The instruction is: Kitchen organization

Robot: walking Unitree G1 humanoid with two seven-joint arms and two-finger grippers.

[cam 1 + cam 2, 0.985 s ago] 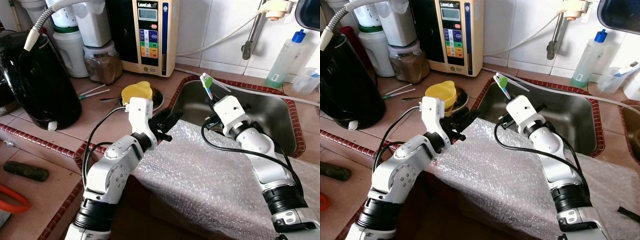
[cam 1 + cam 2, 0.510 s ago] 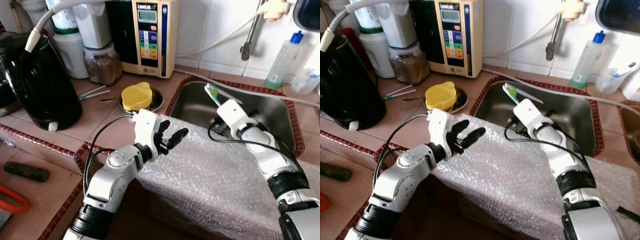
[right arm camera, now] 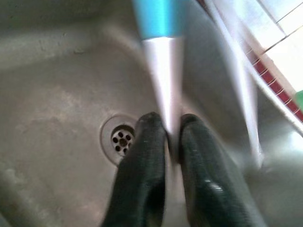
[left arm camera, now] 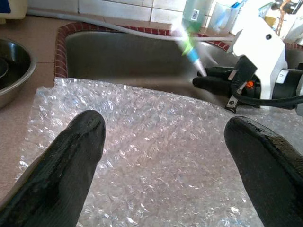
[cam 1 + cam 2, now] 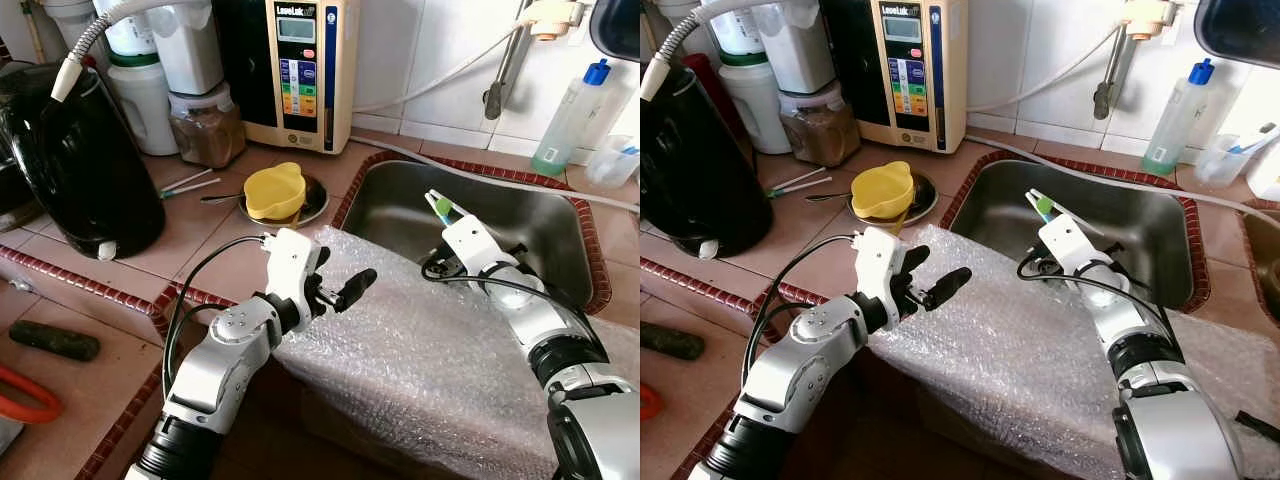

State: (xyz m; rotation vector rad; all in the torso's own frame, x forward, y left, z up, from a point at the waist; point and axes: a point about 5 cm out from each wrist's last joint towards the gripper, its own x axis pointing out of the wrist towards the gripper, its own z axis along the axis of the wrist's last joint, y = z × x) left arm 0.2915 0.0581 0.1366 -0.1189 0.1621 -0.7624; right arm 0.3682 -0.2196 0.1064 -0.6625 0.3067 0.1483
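A crinkled sheet of clear bubble wrap (image 5: 420,350) lies draped over the counter edge in front of the brushed stainless-steel sink basin (image 5: 560,235), which sits in a red-tiled rim beside terracotta counter tiles bearing a shallow metal dish (image 5: 315,200) topped by a yellow plastic lid (image 5: 274,190). The right gripper (image 3: 171,137) has its two black fingers clamped on the silver tapered end of a pair of white chopsticks with blue and green parts (image 5: 438,205), holding it above the basin near the round drain (image 3: 119,138); a second ago it stood higher and further left. The left gripper (image 4: 163,142) hovers over the bubble wrap with its fingers spread wide, having advanced from the sheet's left edge.
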